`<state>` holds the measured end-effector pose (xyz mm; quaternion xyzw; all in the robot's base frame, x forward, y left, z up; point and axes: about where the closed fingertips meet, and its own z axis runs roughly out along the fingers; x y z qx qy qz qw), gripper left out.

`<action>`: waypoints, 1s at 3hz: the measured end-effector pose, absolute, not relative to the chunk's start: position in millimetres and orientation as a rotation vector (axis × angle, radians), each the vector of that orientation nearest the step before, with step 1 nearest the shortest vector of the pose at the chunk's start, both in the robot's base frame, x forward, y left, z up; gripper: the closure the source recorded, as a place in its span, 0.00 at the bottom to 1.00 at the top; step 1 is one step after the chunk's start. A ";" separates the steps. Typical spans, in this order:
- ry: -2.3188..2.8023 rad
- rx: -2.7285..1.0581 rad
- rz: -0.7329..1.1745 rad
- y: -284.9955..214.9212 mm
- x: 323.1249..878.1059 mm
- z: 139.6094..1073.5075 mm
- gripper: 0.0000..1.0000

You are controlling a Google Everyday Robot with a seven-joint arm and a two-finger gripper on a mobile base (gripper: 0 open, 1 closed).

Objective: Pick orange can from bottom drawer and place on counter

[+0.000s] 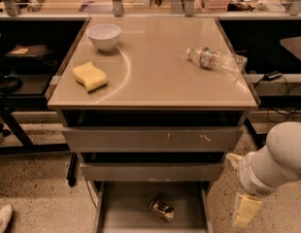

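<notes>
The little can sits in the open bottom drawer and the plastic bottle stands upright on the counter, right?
No: the camera view shows the plastic bottle lying on its side on the counter. The can is in the open bottom drawer, and the end effector hangs right of it.

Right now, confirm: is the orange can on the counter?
No, the orange can lies in the bottom drawer; the tool hangs to its right.

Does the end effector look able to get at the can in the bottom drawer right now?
Probably yes. The drawer is pulled out, open on top, and the can sits alone on its floor. The end effector hangs to the drawer's right, outside its side wall; only that wall stands between them.
</notes>
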<state>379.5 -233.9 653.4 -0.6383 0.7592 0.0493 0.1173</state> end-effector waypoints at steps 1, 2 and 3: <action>2.225 -1.832 0.217 -220.3 365.0 588.3 0.00; 2.182 -1.786 0.245 -209.1 360.2 533.3 0.00; 2.118 -1.757 0.259 -201.7 366.9 485.4 0.00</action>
